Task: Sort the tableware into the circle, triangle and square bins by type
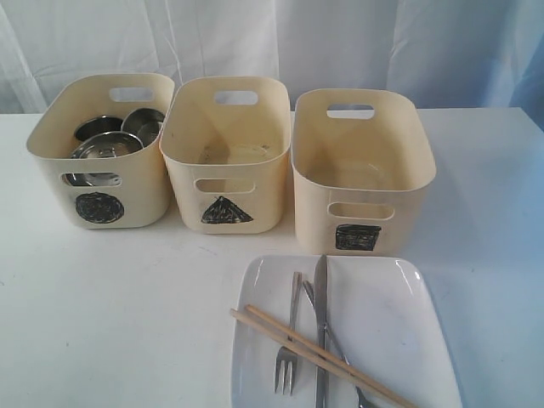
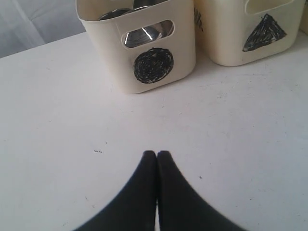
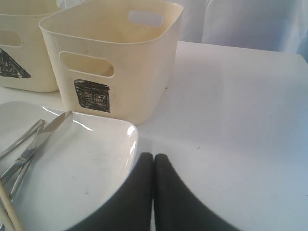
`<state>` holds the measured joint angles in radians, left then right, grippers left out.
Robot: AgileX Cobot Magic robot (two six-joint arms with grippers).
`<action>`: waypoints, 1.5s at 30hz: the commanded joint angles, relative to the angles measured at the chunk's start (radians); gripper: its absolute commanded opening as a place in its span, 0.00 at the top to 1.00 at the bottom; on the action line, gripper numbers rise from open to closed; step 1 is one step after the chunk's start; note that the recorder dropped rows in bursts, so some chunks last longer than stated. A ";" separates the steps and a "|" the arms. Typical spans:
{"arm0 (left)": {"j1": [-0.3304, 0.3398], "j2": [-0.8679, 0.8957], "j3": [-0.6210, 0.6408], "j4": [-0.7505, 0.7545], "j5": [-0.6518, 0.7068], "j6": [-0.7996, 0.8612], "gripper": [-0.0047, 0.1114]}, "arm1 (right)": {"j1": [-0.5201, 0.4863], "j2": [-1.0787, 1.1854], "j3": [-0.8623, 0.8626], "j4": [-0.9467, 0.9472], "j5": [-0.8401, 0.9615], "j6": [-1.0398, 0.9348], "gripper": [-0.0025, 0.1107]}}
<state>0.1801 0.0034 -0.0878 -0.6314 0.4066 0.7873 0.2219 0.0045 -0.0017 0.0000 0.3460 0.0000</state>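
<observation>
Exterior view gives me three cream bins in a row at the back of the white bench [image 1: 110, 323]: the circle bin [image 1: 140, 195] on the left, the triangle bin [image 1: 259, 191] in the middle and the square bin [image 1: 399, 204] on the right, their sides close together. Steel bowls [image 1: 106, 146] lie piled inside the circle bin; I cannot tell which pieces there are mugs. In front of the square bin sits the white plate [image 1: 382, 323], and on it lie the fork [image 1: 289, 357] and, beside it, the knife [image 1: 320, 289] crossed over the spoon [image 1: 309, 295], with the chopsticks [image 1: 272, 331] laid slantwise across all three, their ends jutting past the plate's left edge. From the wrist views, the left gripper [image 2: 157, 154] has its jaws pressed together, holding nothing, over bare bench in front of the circle bin. The right gripper [image 3: 154, 156] also has its jaws shut on nothing, at the plate's corner in front of the square bin.
</observation>
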 commanded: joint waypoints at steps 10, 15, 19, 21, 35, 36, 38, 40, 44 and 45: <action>0.015 -0.003 0.030 0.172 -0.016 -0.374 0.96 | -0.004 -0.005 0.002 0.000 -0.004 0.000 0.98; 0.015 -0.003 0.058 0.399 -0.032 -0.550 0.96 | -0.004 -0.005 0.002 0.000 -0.004 0.000 0.98; 0.015 -0.003 0.058 0.528 -0.087 -0.563 0.96 | -0.004 -0.005 0.002 0.000 -0.004 0.000 0.98; 0.015 -0.003 0.069 0.560 -0.096 -0.617 0.96 | -0.004 -0.005 0.002 0.000 -0.004 0.000 0.98; 0.015 -0.003 0.088 0.595 -0.177 -0.946 0.96 | -0.004 -0.005 0.002 0.000 -0.004 0.023 0.98; 0.015 -0.003 0.088 0.595 -0.177 -0.970 0.96 | -0.004 -0.005 0.002 0.000 -0.004 0.023 0.98; 0.015 -0.003 0.088 0.595 -0.175 -1.003 0.96 | -0.004 -0.005 0.002 0.000 -0.004 0.023 0.98; 0.015 -0.003 0.088 0.597 -0.175 -0.996 0.96 | -0.004 -0.005 0.002 0.000 -0.004 0.023 0.98; 0.015 -0.003 0.088 0.613 -0.175 -0.920 0.96 | -0.004 -0.005 0.002 0.000 -0.004 0.023 0.98; 0.015 -0.003 0.088 0.613 -0.175 -0.878 0.96 | -0.004 -0.005 0.002 0.000 -0.004 0.023 0.98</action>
<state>0.1935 0.0034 -0.0041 -0.0247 0.2347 -0.1608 0.2219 0.0045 -0.0017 0.0000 0.3460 0.0179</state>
